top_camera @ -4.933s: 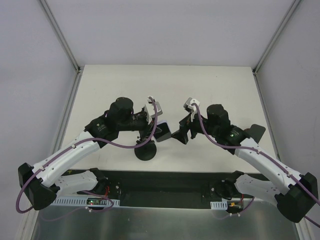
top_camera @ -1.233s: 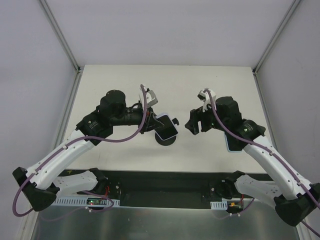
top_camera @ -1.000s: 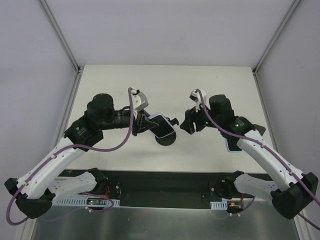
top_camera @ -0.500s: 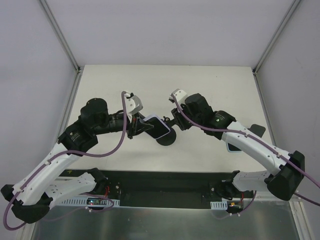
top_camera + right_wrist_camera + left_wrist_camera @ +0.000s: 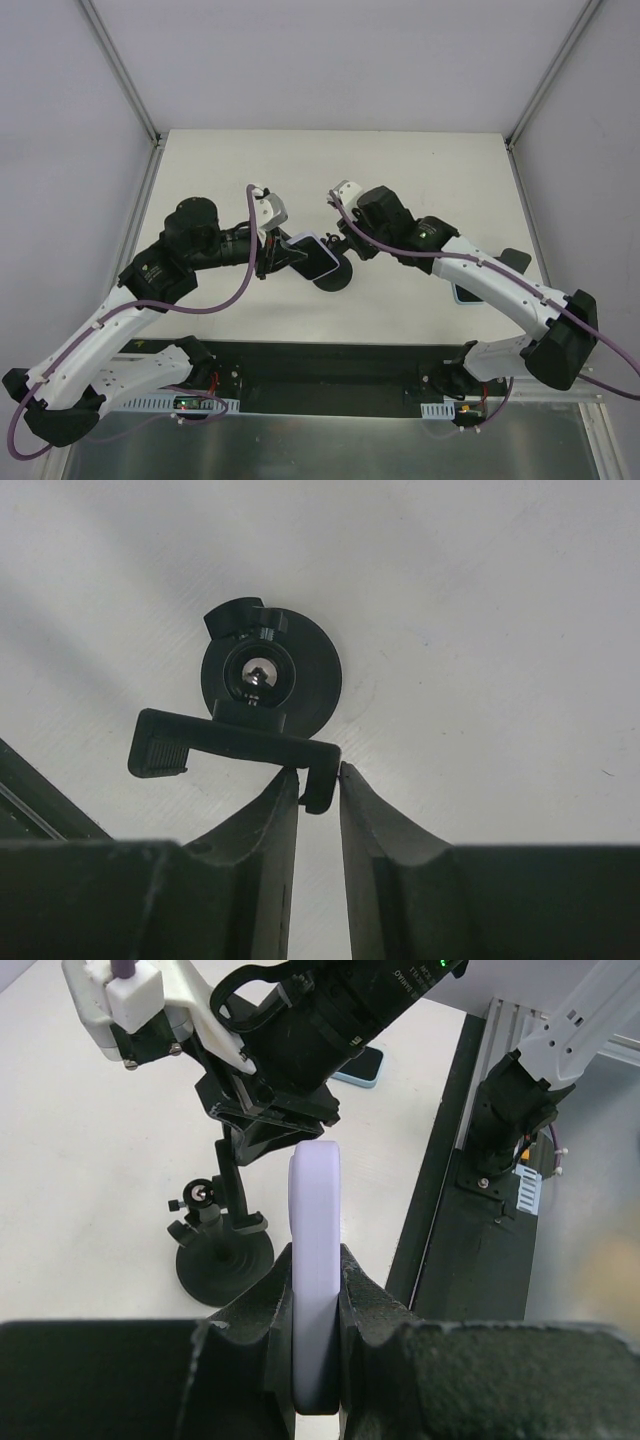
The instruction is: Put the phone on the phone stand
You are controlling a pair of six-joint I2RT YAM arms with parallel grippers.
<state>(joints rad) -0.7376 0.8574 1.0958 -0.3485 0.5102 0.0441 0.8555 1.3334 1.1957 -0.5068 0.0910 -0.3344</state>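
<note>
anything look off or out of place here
Nothing spilled or damaged. One oddity: a second phone in a light blue case lies flat on the table by the right arm, while the left gripper holds the pale phone edge-on near the phone stand, which stands upright.

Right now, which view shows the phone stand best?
Right wrist: the phone stand shows whole from above, disc base and clamp bar. Left wrist shows base and post side-on, its top behind the right gripper. Top external shows only base edge under the phone.
</note>
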